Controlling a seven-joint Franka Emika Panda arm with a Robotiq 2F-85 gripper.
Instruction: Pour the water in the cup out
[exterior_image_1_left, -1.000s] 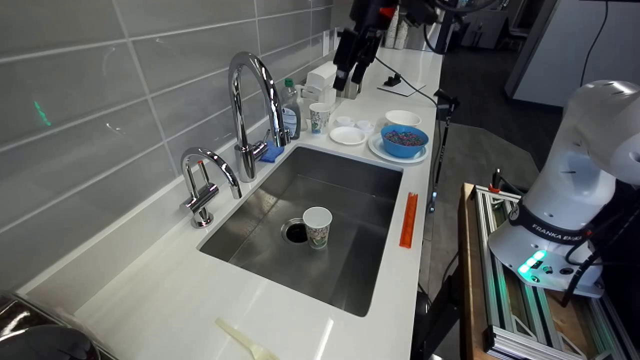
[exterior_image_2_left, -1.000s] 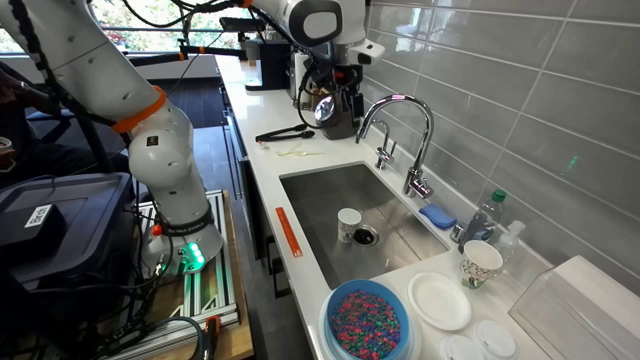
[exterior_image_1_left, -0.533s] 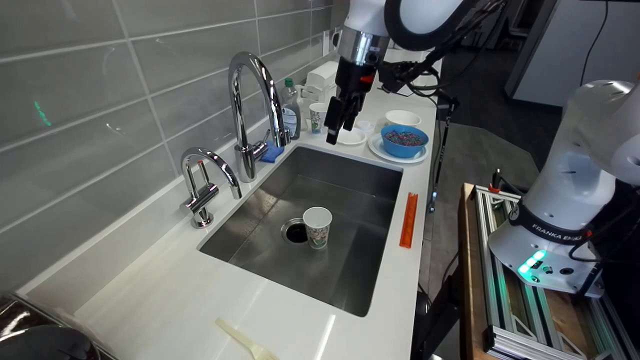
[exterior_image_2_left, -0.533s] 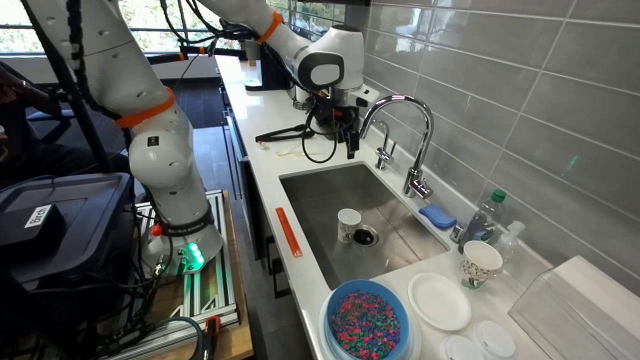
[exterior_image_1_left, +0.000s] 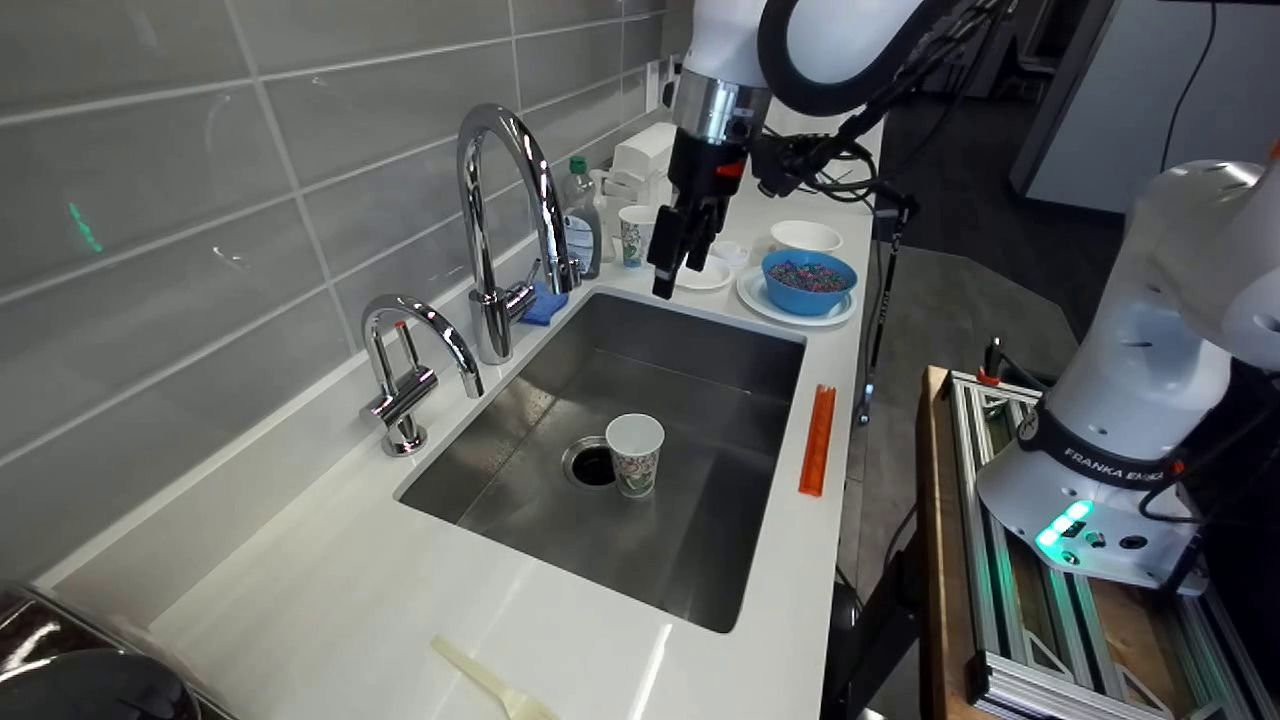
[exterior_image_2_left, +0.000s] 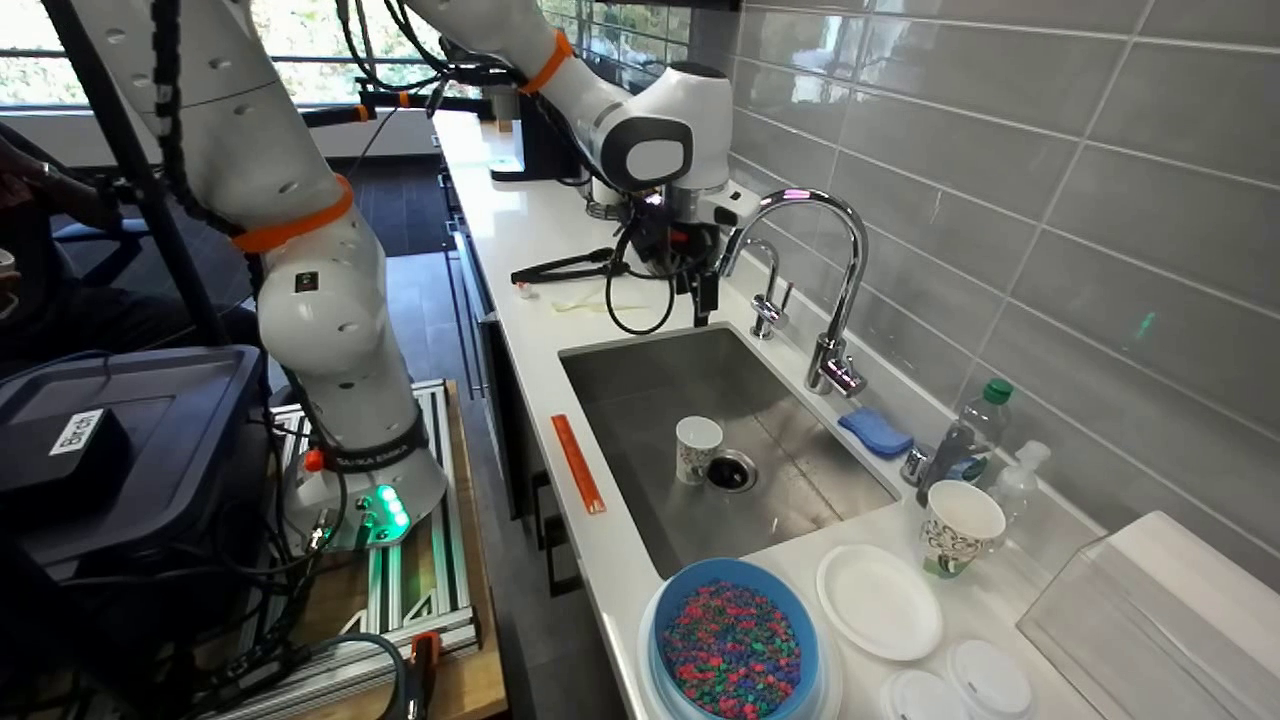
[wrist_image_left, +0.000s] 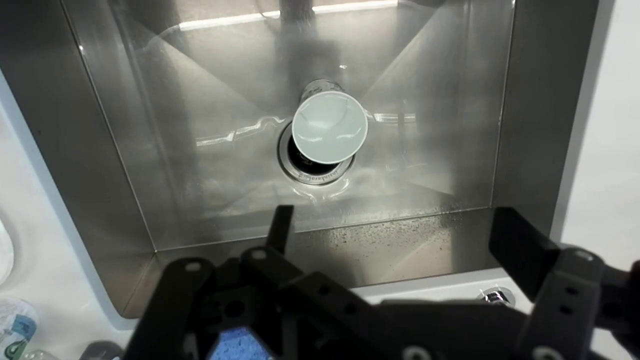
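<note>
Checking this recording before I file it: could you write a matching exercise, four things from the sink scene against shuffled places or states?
Things
1. white patterned paper cup in the steel sink
2. black two-fingered gripper
3. blue oblong sponge
4. round blue bowl of small multicoloured pieces

Places and states
A. on a round white plate
B. open, holding nothing
C. upright beside the round metal drain
D. on the white counter by the tall chrome faucet

Pairs: 1-C; 2-B; 3-D; 4-A

White counter (exterior_image_1_left: 330, 600), fitted with a sink (exterior_image_1_left: 570, 535): bore an orange strip (exterior_image_1_left: 818, 442), a blue sponge (exterior_image_2_left: 874, 432), a green-capped bottle (exterior_image_2_left: 966, 436) and a white plate (exterior_image_2_left: 880, 602). Sink: held one upright patterned cup (exterior_image_1_left: 635, 458).
</note>
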